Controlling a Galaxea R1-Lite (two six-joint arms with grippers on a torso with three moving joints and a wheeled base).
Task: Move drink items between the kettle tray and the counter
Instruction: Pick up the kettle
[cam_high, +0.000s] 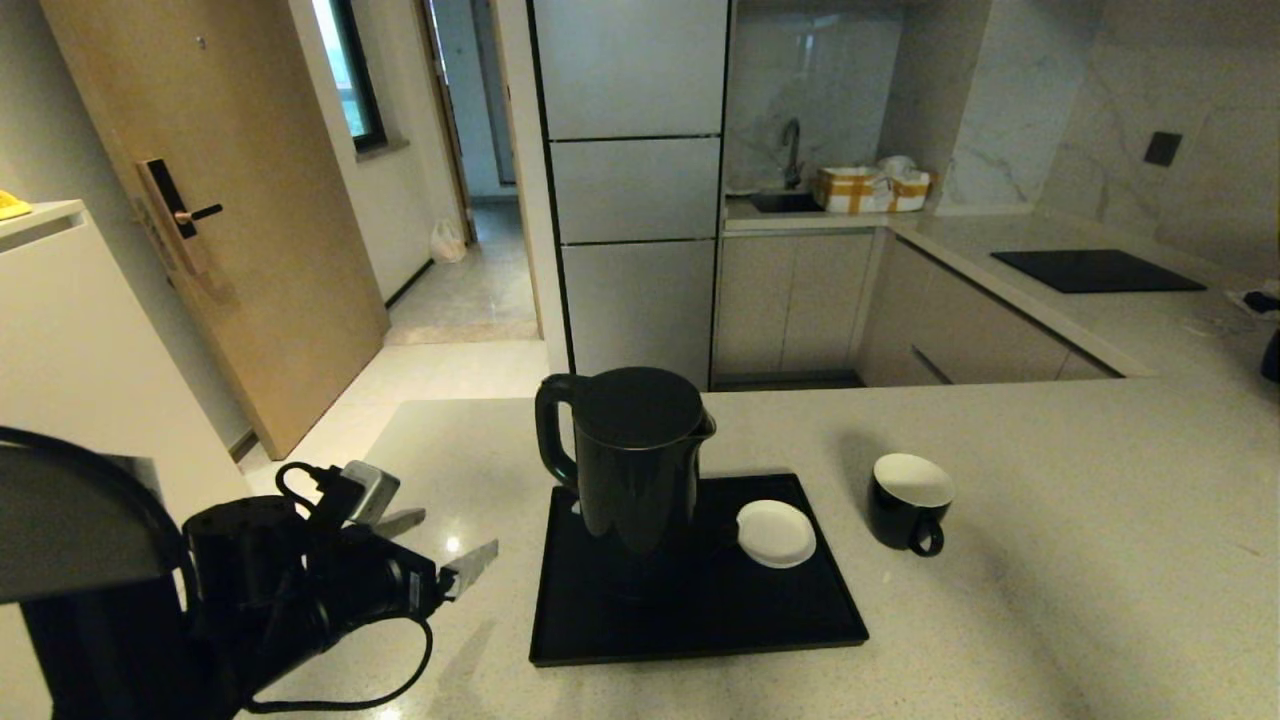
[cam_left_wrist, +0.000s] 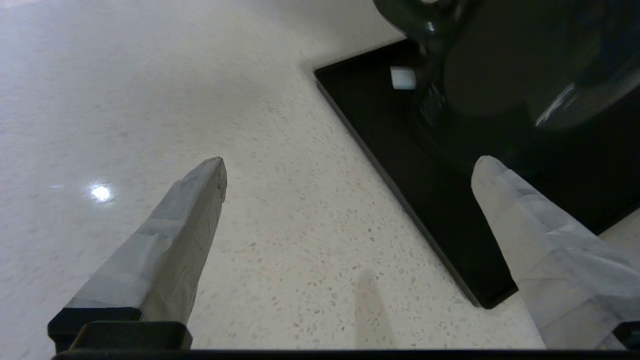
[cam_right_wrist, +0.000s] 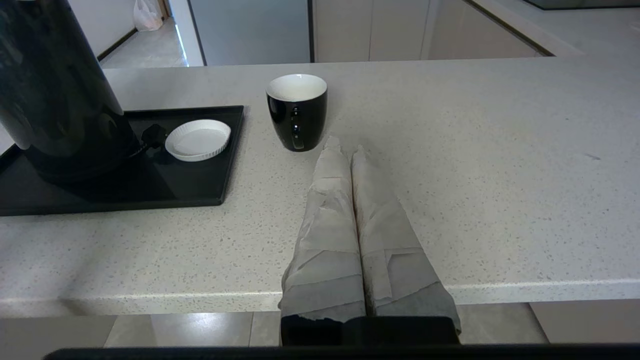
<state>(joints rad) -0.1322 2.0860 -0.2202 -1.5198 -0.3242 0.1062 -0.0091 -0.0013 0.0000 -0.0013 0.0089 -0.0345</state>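
Observation:
The tall black kettle (cam_high: 630, 450) stands on the left half of the black kettle tray (cam_high: 700, 620), handle turned away to the far left. Right of the tray, the black cup (cam_high: 905, 500), white inside, sits on the beige speckled counter (cam_high: 1050, 600). My left gripper (cam_high: 455, 537) hovers open and empty over the counter, just left of the tray's near left corner; in the left wrist view the left gripper (cam_left_wrist: 350, 165) has one fingertip over the tray (cam_left_wrist: 380, 100), with the kettle (cam_left_wrist: 500, 75) ahead. My right gripper (cam_right_wrist: 346, 146) is shut and empty by the counter's front edge, a little short of the cup (cam_right_wrist: 297, 112).
A small white saucer (cam_high: 775, 533) lies on the tray beside the kettle. A black cooktop panel (cam_high: 1095, 270) is set into the far right worktop. A sink tap (cam_high: 790, 150) and boxes (cam_high: 870, 188) are at the back. A wooden door (cam_high: 200, 200) is at the left.

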